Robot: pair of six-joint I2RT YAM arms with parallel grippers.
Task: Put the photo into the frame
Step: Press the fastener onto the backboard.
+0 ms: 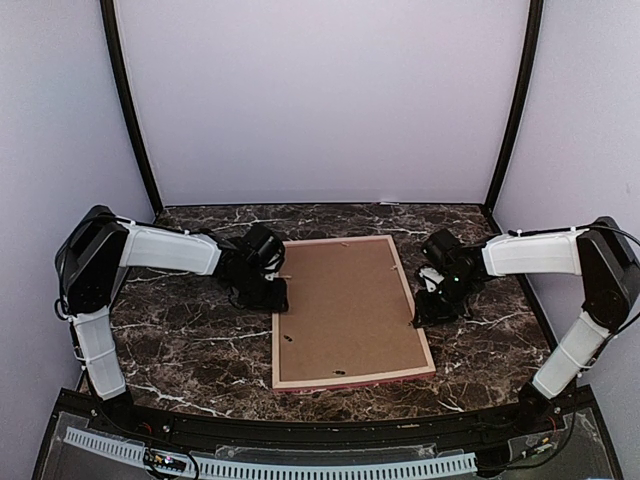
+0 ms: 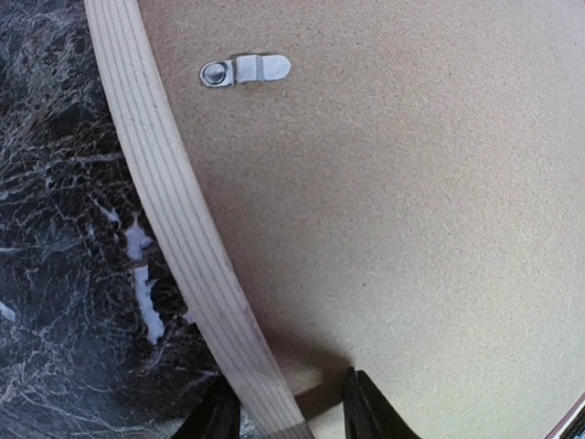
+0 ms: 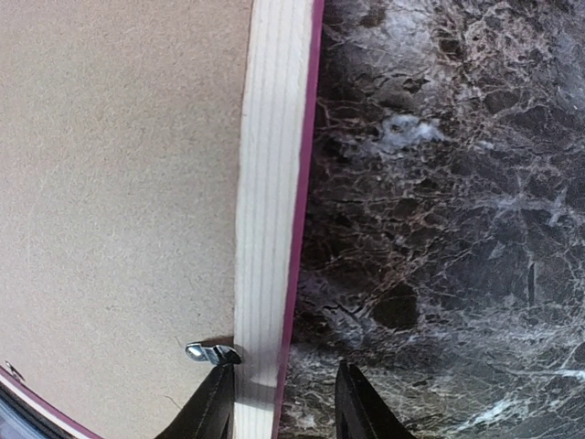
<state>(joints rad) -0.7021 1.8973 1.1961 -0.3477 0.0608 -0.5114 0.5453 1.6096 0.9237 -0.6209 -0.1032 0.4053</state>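
The frame [image 1: 352, 379] lies face down in the middle of the table, its pale wood back up and a pink edge showing. A brown backing board [image 1: 345, 305] fills it. The photo is hidden or out of view. My left gripper [image 1: 272, 298] is open at the frame's left edge. In the left wrist view it [image 2: 283, 416] straddles the wood rail [image 2: 174, 219] without closing on it. My right gripper [image 1: 425, 312] is open at the right edge. In the right wrist view it [image 3: 279, 412] straddles the rail [image 3: 270, 183], one finger beside a metal clip [image 3: 212, 352].
Dark marble tabletop [image 1: 190, 340] surrounds the frame. A metal turn clip [image 2: 245, 69] lies on the backing board [image 2: 393, 201] near the left rail. Pale walls stand behind and to both sides. A black ledge runs along the near edge.
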